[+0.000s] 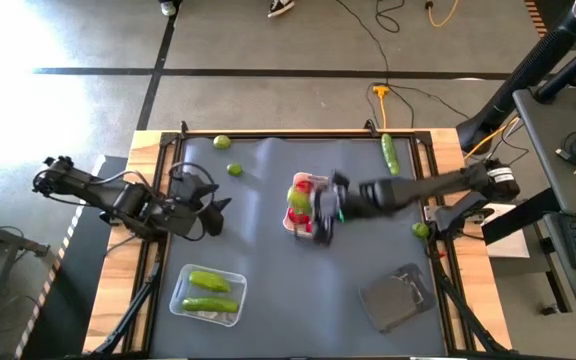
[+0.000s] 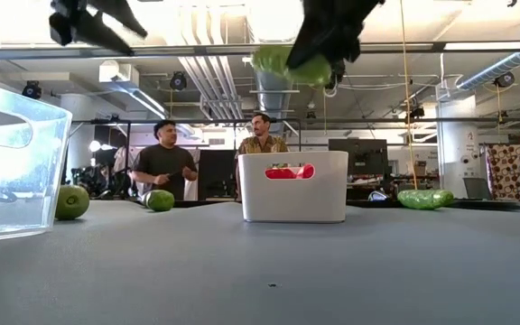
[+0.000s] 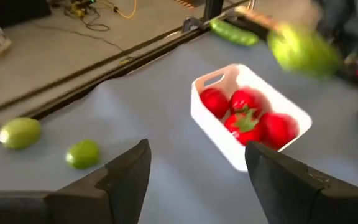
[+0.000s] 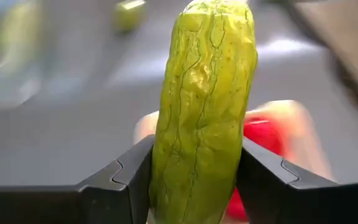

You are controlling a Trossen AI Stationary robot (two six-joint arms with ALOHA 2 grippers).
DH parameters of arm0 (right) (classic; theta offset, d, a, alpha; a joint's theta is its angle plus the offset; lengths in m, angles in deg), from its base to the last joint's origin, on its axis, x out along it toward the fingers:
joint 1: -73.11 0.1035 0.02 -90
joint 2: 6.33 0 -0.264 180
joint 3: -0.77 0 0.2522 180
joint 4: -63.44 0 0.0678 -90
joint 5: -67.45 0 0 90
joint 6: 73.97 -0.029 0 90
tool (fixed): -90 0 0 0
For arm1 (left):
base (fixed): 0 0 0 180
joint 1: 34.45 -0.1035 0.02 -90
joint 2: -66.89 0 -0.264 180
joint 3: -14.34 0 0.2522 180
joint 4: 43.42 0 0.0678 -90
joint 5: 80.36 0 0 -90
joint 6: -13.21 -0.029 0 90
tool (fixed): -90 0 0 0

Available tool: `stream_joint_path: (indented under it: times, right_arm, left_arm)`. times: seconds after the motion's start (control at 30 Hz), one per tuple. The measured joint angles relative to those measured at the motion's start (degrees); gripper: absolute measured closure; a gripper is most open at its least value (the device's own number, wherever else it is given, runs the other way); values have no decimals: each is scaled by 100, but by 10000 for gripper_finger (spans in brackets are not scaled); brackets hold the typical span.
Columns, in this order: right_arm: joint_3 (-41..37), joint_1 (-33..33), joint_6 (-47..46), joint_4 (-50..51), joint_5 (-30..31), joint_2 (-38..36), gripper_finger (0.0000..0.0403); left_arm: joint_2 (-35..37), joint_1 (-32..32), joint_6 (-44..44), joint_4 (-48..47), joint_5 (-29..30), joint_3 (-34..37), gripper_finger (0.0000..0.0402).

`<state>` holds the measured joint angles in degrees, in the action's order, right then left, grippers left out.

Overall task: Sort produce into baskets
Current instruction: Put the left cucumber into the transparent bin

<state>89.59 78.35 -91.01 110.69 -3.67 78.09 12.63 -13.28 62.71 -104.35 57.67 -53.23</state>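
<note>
My right gripper (image 1: 320,212) is shut on a green cucumber (image 4: 204,106) high above the white tray (image 2: 293,187), which holds red tomatoes (image 3: 247,118). The held cucumber also shows in the low view (image 2: 289,63). My left gripper (image 3: 197,180) is open and empty at the table's left (image 1: 208,205). The clear tray (image 1: 208,293) at the near left holds two cucumbers. The dark tray (image 1: 396,297) lies at the near right. Another cucumber (image 1: 390,153) lies at the far right. Limes (image 1: 222,143) (image 1: 235,169) lie at the far left, and one (image 1: 421,230) lies at the right edge. My right gripper pinches the cucumber's two long sides (image 4: 166,168) between its two fingers (image 4: 126,183), which lie across it. The cucumber is lifted clear, above the white tray and the tomatoes. Which part of its length the fingers hold I cannot tell.
Bare grey mat lies at the table's middle and near side (image 1: 298,290). Two people stand in the room beyond the far edge (image 2: 165,162). Wooden rails edge the table at left and right (image 1: 438,150).
</note>
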Motion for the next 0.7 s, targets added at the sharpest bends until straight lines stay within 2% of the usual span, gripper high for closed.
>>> stream_joint_path:
  times: [0.13, 0.3, 0.53, 0.7]
  right_arm:
    - [-20, 972, -206, 4, 3, 366, 220]
    - [16, 1708, -773, 11, 0, 1153, 221]
    - [256, 1916, -1497, 13, 16, 1991, 215]
    - [345, 1910, -1568, -164, -344, 2364, 204]
  left_arm:
    - [-14, 3, 240, 396, -535, -259, 168]
    - [-178, 5, -108, 809, -1309, -369, 169]
    - [-563, 62, -751, 1196, -1491, -355, 169]
    - [-845, 93, -1261, 1784, -2151, -349, 169]
